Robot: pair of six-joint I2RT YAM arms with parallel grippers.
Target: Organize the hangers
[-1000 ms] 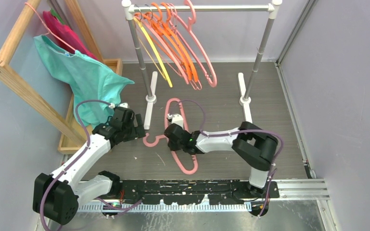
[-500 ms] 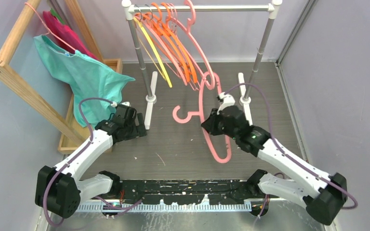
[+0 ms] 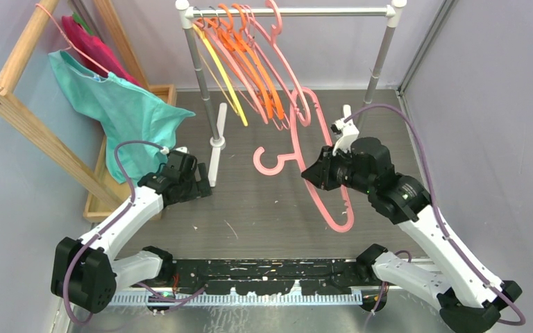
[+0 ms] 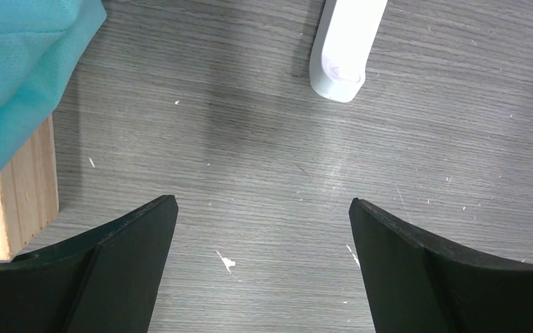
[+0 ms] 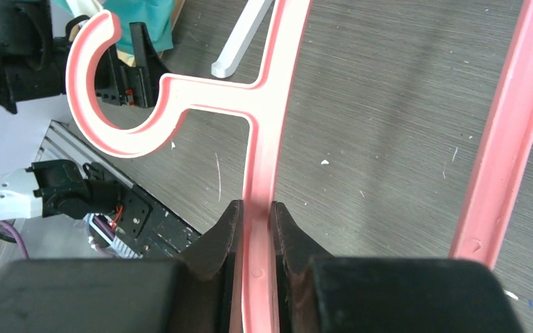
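Several pink, orange and one yellow hangers (image 3: pixel 250 62) hang bunched at the left end of the rack's rail (image 3: pixel 333 11). My right gripper (image 3: pixel 317 173) is shut on the arm of a pink hanger (image 3: pixel 319 187) and holds it in the air in front of the rack, hook (image 3: pixel 267 161) pointing left. In the right wrist view the jaws clamp its pink bar (image 5: pixel 264 139), hook (image 5: pixel 104 83) at upper left. My left gripper (image 3: pixel 198 186) is open and empty, low over the floor by the rack's left foot (image 4: pixel 343 48).
A wooden frame (image 3: pixel 21 111) at the left carries a pink hanger with teal (image 3: pixel 121 111) and magenta garments. The rack's two white feet (image 3: pixel 350 132) stand on the grey floor. Grey walls close in on the right and back.
My right arm has lifted the pink hanger off the floor and carried it right and back toward the rack. The left arm has barely moved.
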